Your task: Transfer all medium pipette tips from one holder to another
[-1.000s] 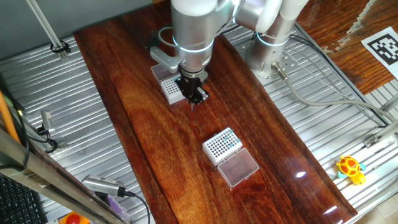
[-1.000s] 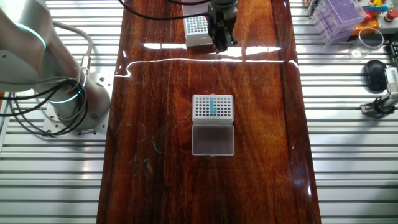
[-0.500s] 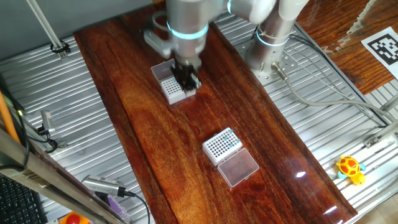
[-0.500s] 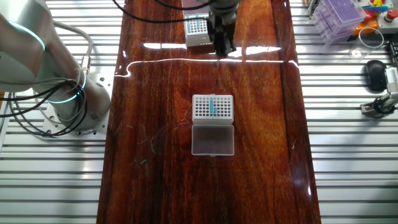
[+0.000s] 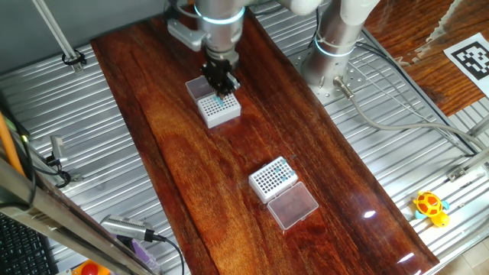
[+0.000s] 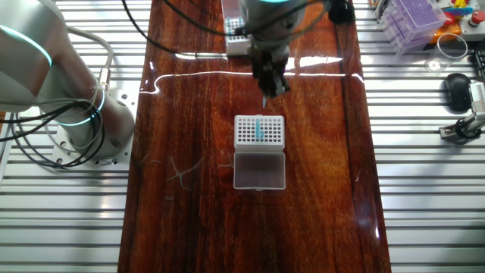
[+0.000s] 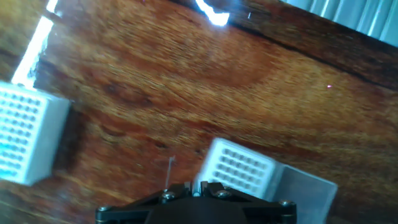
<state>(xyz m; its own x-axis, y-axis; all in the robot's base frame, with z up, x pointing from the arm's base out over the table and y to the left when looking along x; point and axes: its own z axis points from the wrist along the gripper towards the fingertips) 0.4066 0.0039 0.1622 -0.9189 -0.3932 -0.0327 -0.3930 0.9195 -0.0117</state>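
Two white racks stand on the wooden table. One has an open clear lid (image 5: 293, 206) and holds a short column of teal medium pipette tips (image 6: 258, 130). The other rack (image 5: 219, 109) stands farther back, partly hidden behind my arm in the other fixed view (image 6: 236, 42). My gripper (image 5: 221, 90) hangs over the back rack in one fixed view. In the other it hangs between the racks (image 6: 267, 89). Its jaws are close together on a slim tip (image 6: 264, 97). The hand view shows both racks (image 7: 25, 134) (image 7: 239, 168) below my gripper (image 7: 199, 185).
The robot base (image 5: 336, 53) stands right of the board on the ribbed metal table (image 5: 397, 145). A purple tip box (image 6: 413, 19) and loose items lie at the far right. A yellow toy (image 5: 430, 206) lies near the table's edge.
In one fixed view my gripper has moved back and left, over the back rack. In the other fixed view it has moved from the other rack towards that same rack.
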